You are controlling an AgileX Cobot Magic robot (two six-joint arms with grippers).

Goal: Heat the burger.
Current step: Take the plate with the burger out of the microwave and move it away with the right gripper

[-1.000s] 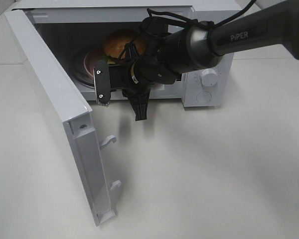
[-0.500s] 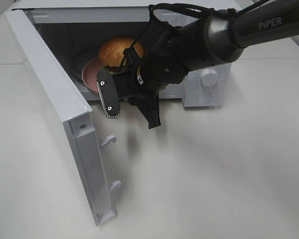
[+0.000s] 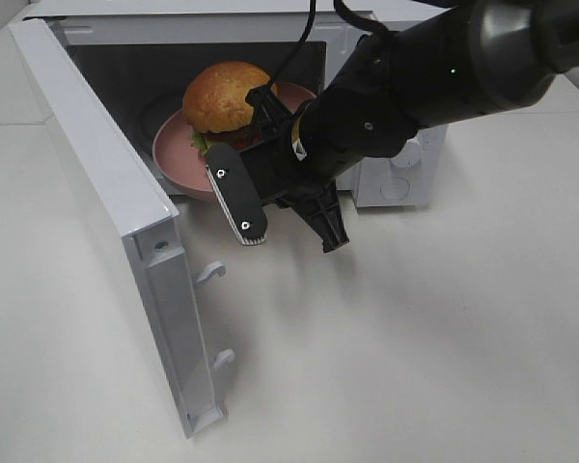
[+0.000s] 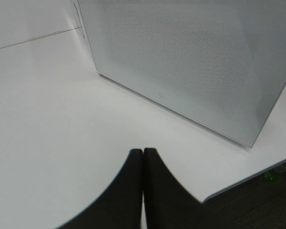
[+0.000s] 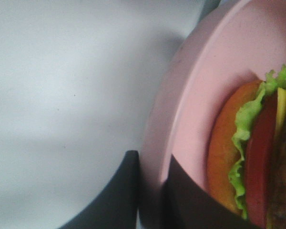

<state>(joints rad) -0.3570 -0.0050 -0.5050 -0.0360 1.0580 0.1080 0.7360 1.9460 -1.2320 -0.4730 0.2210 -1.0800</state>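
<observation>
Exterior high view, left to right. Microwave door (image 3: 106, 212) stands swung wide open at the left, hinged on the left side of the oven, its latch hooks facing the counter (image 3: 415, 338). Behind it, the microwave (image 3: 174, 19) sits at the back edge of the white counter, cavity dark and exposed.

The pink plate (image 3: 174, 154) is at the mouth of the cavity, its front part past the opening and raised off the counter. The burger (image 3: 222, 96) sits on this plate, bun up, lettuce showing at its lower edge.

The right gripper (image 3: 291, 166) reaches in from the right. Right wrist view: its two dark fingers (image 5: 121, 191) are clamped on the rim of the pink plate (image 5: 190, 109), one on each face of the rim; the burger (image 5: 248, 157) lies just beyond, with lettuce, tomato and cheese layers visible. The control panel with its dial (image 3: 398, 183) is partly hidden behind the arm.

Left wrist view: the left gripper (image 4: 143, 167) has its fingers pressed together, holding nothing, above the bare counter (image 4: 47, 119) beside the perforated outer face of the microwave door (image 4: 190, 62).
</observation>
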